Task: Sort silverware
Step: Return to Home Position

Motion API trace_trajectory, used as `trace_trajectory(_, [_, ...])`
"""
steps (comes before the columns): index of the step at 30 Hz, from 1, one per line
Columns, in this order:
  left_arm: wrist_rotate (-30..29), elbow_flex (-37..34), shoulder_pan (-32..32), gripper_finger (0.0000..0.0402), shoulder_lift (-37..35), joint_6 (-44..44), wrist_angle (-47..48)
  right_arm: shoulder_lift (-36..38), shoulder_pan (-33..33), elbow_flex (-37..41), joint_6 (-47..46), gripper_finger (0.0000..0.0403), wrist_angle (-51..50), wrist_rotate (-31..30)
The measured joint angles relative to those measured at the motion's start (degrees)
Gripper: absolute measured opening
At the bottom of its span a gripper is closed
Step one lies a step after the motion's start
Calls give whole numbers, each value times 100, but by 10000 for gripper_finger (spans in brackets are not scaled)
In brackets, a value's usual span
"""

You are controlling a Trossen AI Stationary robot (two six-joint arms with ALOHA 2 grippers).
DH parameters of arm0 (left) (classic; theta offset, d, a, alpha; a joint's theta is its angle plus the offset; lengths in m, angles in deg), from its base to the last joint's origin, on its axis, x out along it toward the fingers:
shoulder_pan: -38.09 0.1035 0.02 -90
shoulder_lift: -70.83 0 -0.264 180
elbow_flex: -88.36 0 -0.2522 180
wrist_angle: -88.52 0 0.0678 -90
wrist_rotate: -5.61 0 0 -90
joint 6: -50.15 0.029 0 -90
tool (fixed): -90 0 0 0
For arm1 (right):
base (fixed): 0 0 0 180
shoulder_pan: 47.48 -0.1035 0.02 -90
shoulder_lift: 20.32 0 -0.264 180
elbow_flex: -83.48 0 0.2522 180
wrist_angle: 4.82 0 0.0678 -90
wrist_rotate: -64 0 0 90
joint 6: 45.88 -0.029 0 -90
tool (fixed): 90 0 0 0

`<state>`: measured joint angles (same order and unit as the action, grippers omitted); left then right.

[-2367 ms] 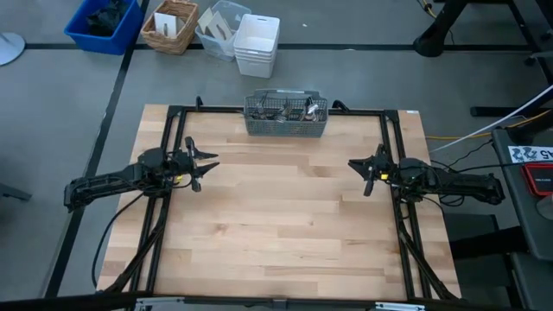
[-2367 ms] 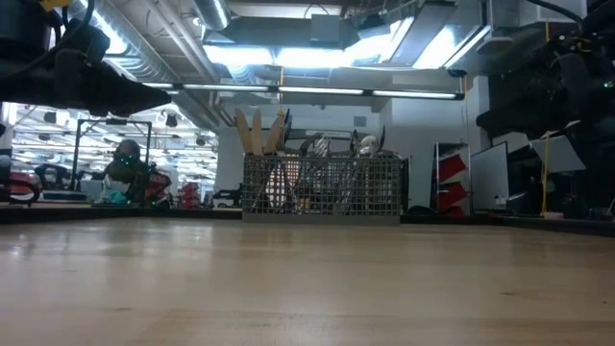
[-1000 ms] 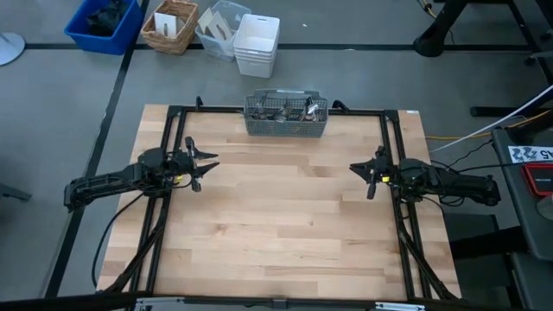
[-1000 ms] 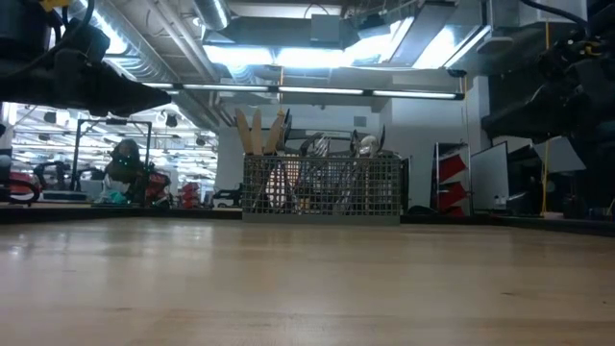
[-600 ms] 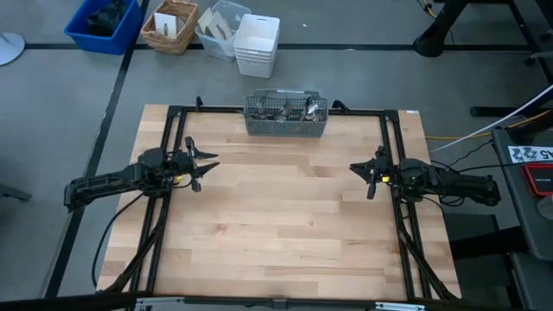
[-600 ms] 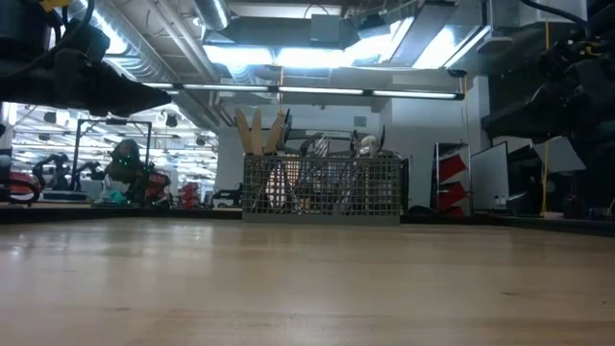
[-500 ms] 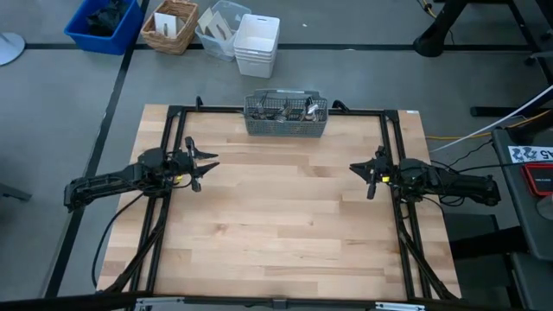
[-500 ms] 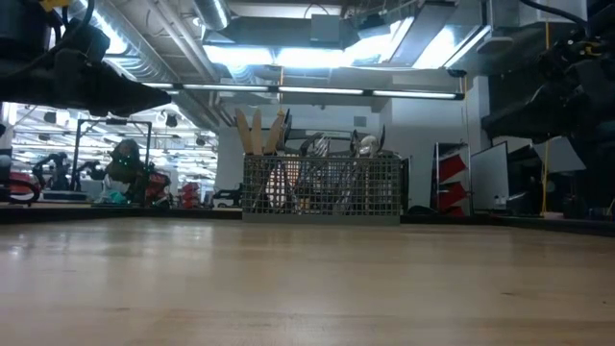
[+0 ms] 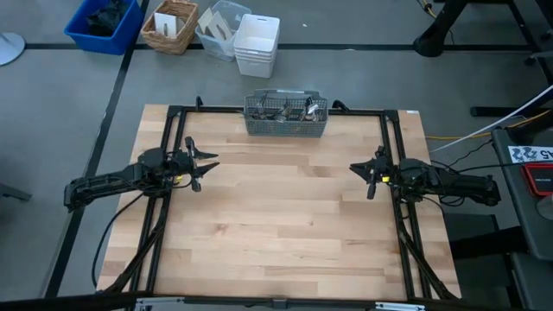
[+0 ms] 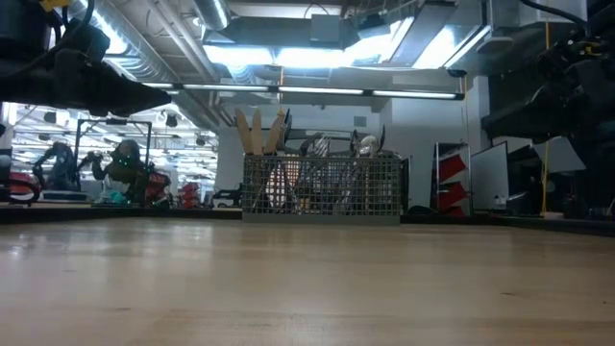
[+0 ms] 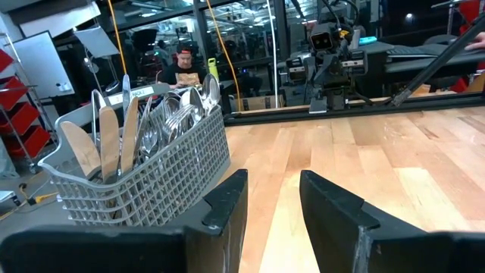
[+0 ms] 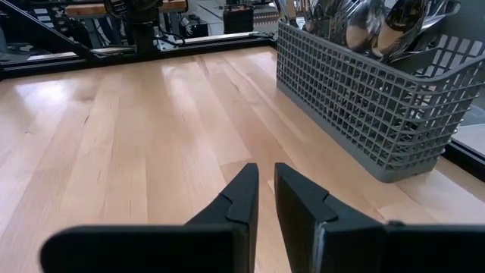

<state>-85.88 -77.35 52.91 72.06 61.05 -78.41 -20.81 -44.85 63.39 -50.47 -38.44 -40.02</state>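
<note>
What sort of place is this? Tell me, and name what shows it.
Most likely a robotics lab or workshop, not a kitchen. Two arms sit on a framed wooden table, storage bins stand on the grey floor, and more benches and equipment fill the room behind the cutlery caddy.

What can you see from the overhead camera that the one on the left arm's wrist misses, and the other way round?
Only the high view shows both arms waiting at the table's sides, the left gripper and right gripper empty, plus the blue bin, wicker basket and white bins on the floor.

Only the left wrist view shows wooden utensils standing among the spoons, and a seated person beyond.

Both show the grey caddy holding silverware at the table's far edge.
</note>
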Motion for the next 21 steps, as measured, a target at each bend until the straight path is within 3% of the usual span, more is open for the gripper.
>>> trace_trajectory(21, [-1,0,-1,115,0,0,0,0,-2,4,1,49,-2,0])
